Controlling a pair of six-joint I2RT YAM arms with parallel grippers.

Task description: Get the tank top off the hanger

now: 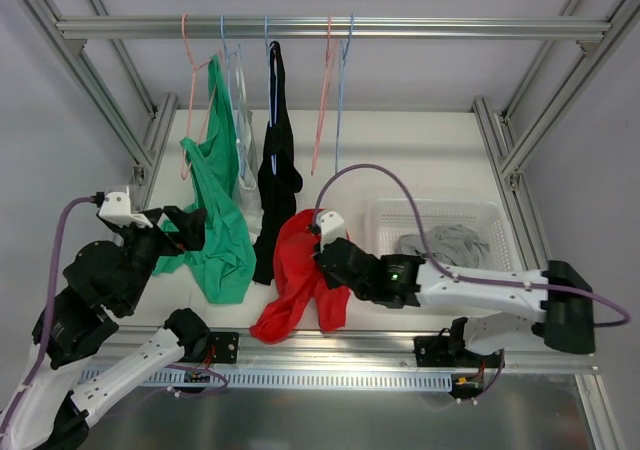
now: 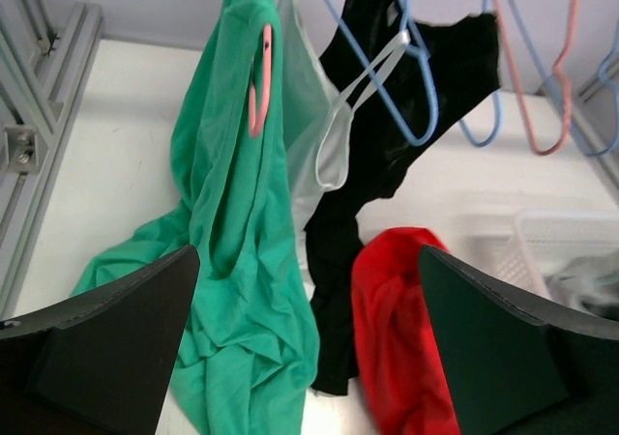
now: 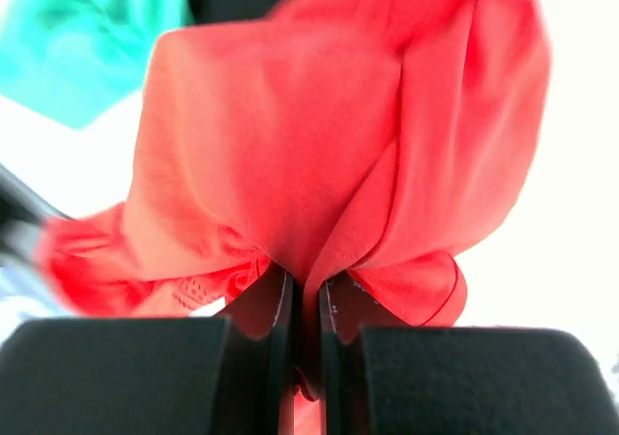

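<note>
Over white worktop [image 1: 420, 160], pinches red top [image 3: 319, 135] in right hand [image 3: 305, 295]; holds left hand [image 1: 190, 227] wide beside green top [image 1: 225, 245].

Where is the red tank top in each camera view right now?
Top external: red tank top sits low, just left of centre.
Left wrist: red tank top at the bottom, right of centre.
Right wrist: it fills the frame, pinched by the right fingers.
Shared landmark: green tank top, left of it in all three.
</note>
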